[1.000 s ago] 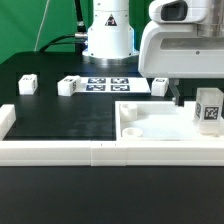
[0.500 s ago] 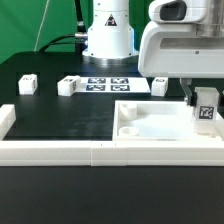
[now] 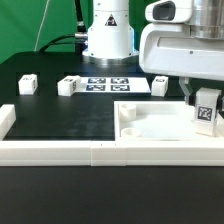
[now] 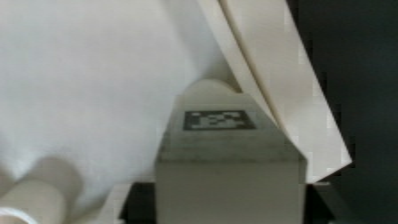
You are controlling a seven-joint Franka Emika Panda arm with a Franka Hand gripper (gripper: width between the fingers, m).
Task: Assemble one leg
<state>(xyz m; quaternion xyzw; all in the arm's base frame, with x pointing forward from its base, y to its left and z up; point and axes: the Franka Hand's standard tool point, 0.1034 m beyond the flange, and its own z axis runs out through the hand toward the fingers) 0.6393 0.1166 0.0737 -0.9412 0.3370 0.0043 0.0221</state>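
— Where is the leg sitting right now?

— The leg (image 3: 208, 110) is standing upright at the exterior view's right edge, with its tag facing the camera. It is over the right-hand end of the big white slab (image 3: 150, 125). The gripper (image 3: 205, 100) is holding it from above. One dark finger (image 3: 189, 96) is pressing against its side. The other finger is partly showing on the leg's other side, at the edge of the picture.

— Is it resting on the slab?

— I can't tell, because the leg's own body is covering its foot. In the wrist view the leg (image 4: 222, 165) is filling the lower middle, tag uppermost. The slab's white face (image 4: 89, 90) is spreading out on one side and dark table is showing on the other.

— What is crowding it?

— Mostly the arm's bulky white hand (image 3: 185, 45), which is hanging right over it and blocking everything behind. The slab's raised rim and corner recess (image 3: 131, 129) are lying toward the exterior view's left, apart from the leg.

— And farther out?

— Three small white blocks are lying well apart from it on the black table (image 3: 60, 115): one (image 3: 28, 84), one (image 3: 68, 86) and one (image 3: 160, 85) (that last one is peeking out just beneath the hand). The marker board (image 3: 108, 84) is lying between the last two, in front of the robot's base (image 3: 108, 35). A white rail (image 3: 100, 152) is running along the near edge.
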